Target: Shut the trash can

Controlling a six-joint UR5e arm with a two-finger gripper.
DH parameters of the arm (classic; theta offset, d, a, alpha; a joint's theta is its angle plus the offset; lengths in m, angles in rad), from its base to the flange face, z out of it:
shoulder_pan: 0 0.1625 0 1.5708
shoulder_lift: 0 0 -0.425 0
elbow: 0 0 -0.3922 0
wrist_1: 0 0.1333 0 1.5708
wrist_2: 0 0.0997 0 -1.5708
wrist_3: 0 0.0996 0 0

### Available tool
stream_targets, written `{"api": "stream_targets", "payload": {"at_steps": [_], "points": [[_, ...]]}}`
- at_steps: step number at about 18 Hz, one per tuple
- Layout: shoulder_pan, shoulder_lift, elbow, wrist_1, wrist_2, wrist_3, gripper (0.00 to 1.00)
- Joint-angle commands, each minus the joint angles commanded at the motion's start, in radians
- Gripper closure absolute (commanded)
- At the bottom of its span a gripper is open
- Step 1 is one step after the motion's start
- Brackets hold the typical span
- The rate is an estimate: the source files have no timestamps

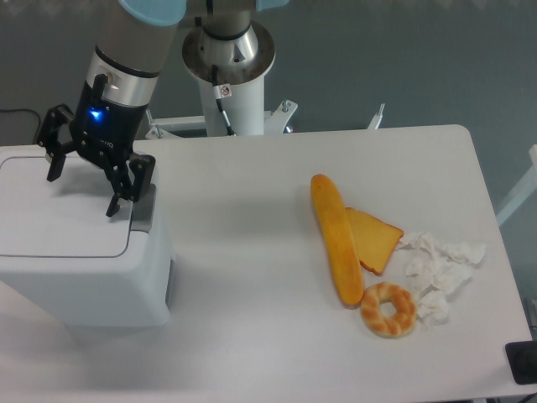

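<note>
White tabletop (pixel 252 252) fills the view, and the trash can (pixel 84 269) sits at its left edge with the flat lid (pixel 59 218) lying level, apparently down. Your gripper (pixel 81 189) hovers above the lid's rear half, fingers spread wide and gripping nothing. The grey tab (pixel 142 210) lies just right of the nearer finger (pixel 122 189). To finish well, I judge you should press straight down on the lid close to the tab side, gently, so it seats without tipping the bin. Keep the fingers off the tab itself. Well to the right of the can lie a baguette (pixel 336 239), toast (pixel 375 239), bagel (pixel 388 309) and crumpled tissue (pixel 440 269).
</note>
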Motion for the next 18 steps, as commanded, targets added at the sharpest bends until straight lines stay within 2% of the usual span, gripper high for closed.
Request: {"api": "stream_targets", "payload": {"at_steps": [10,18], "points": [[0.008,0.011,0.017,-0.006,-0.012,-0.020,0.00],[0.078,0.046,0.060,0.002,-0.008,0.021,0.00]]}}
